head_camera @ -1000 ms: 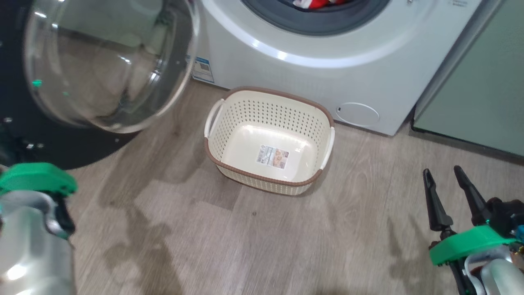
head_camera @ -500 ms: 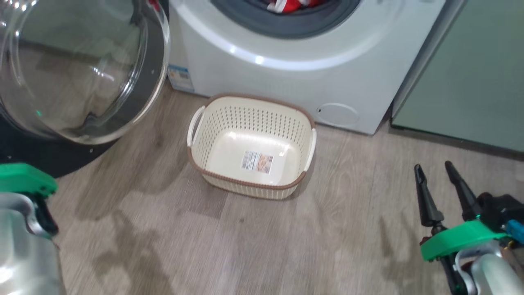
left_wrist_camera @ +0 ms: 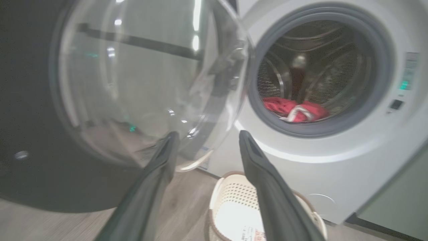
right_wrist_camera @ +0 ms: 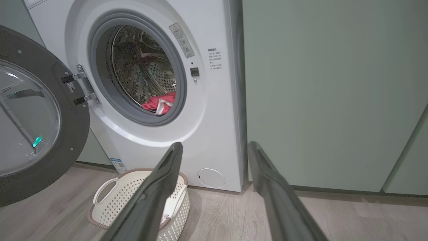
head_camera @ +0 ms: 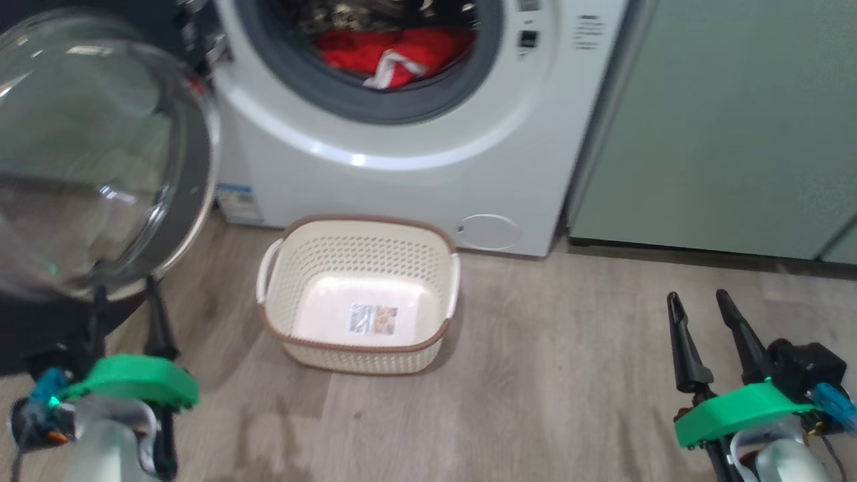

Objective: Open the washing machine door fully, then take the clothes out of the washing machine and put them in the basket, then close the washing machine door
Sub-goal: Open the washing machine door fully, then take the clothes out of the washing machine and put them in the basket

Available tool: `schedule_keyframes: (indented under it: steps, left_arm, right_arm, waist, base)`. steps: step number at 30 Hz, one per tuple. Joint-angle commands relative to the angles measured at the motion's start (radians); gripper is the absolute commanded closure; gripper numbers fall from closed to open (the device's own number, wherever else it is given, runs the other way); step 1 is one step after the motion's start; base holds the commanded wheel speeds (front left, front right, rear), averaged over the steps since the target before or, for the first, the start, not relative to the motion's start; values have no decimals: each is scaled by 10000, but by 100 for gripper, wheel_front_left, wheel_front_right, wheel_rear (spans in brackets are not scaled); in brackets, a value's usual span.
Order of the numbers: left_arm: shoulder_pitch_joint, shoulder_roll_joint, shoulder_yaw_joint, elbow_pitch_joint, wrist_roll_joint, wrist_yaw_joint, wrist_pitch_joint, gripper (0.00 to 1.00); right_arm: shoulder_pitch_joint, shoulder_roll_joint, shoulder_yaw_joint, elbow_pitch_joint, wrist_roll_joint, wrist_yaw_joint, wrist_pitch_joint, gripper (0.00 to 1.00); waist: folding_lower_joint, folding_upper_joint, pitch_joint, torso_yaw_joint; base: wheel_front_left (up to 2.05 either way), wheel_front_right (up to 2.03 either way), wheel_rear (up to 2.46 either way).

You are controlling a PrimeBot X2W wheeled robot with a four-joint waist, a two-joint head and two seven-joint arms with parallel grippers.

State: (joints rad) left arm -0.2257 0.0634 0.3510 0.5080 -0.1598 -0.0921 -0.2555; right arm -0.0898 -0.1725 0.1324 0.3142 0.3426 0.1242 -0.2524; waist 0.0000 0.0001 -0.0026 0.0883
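The washing machine (head_camera: 415, 181) stands open, its black washing machine door (head_camera: 100, 161) with the glass bowl swung out to the left. The red clothes (head_camera: 395, 53) lie at the drum's front lip, also seen as the clothes (left_wrist_camera: 294, 112) and the clothes (right_wrist_camera: 158, 102). The cream basket (head_camera: 361, 221) sits empty on the floor before the machine. My left gripper (head_camera: 126, 288) is open just below the door's glass (left_wrist_camera: 133, 83), with nothing between its fingers. My right gripper (head_camera: 696, 296) is open at the lower right, well right of the basket.
Pale green cabinets (head_camera: 723, 134) stand right of the machine. Wood-look floor (head_camera: 549, 375) spreads between the basket and my right gripper. The open door (right_wrist_camera: 30, 127) overhangs the floor on the left.
The head camera has swung up and right, so more of the drum shows. My left gripper's fingers have come into view below the door and stand apart. The right gripper has moved a little and stays open.
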Motion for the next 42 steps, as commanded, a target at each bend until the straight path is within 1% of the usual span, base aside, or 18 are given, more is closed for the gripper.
schedule_keyframes:
  steps: [1, 5, 8, 13, 18, 22, 29, 42]
  left_arm:
    - [74, 136, 4, -642, -28, -122, -63, 0]
    - [640, 15, -421, -1161, -67, -265, -63, 0]
    - [804, -28, -720, -1301, -78, -317, -63, 0]
    - [795, -41, -962, -1120, -52, -353, -63, 0]
    - [710, -47, -948, -980, -114, -367, -63, 0]
    - [778, 41, -1176, -1017, 175, -377, -63, 0]
    - [757, 51, -1191, -1167, 230, -382, -63, 0]
    - [540, 137, -1326, -949, 130, -384, -63, 0]
  right_arm:
    - [-79, 26, 133, -357, -149, 65, -93, 0]
    - [-87, 76, 237, -467, -299, 65, -93, 0]
    - [-94, 105, 299, -551, -369, 65, -93, 0]
    - [-10, 133, 425, -558, -503, 65, -93, 0]
    - [69, 121, 427, -551, -593, 65, -93, 0]
    - [169, 88, 256, -611, -666, 65, -93, 0]
    - [228, 117, 109, -646, -663, 65, -93, 0]
    - [220, 141, 102, -597, -643, 65, -93, 0]
  waist:
    - [0, -1, -272, -508]
    - [0, -1, -364, -987]
    - [0, -1, -390, -1283]
    - [0, -1, -469, -1741]
    - [0, -1, -483, -2054]
    - [0, -1, -513, -2285]
    - [0, -1, -491, -2313]
    - [0, -1, -477, -2230]
  base:
    - [0, 0, 0]
    - [0, 0, 0]
    - [0, 0, 0]
    - [0, 0, 0]
    - [0, 0, 0]
    - [0, 0, 0]
    - [0, 0, 0]
    - [0, 0, 0]
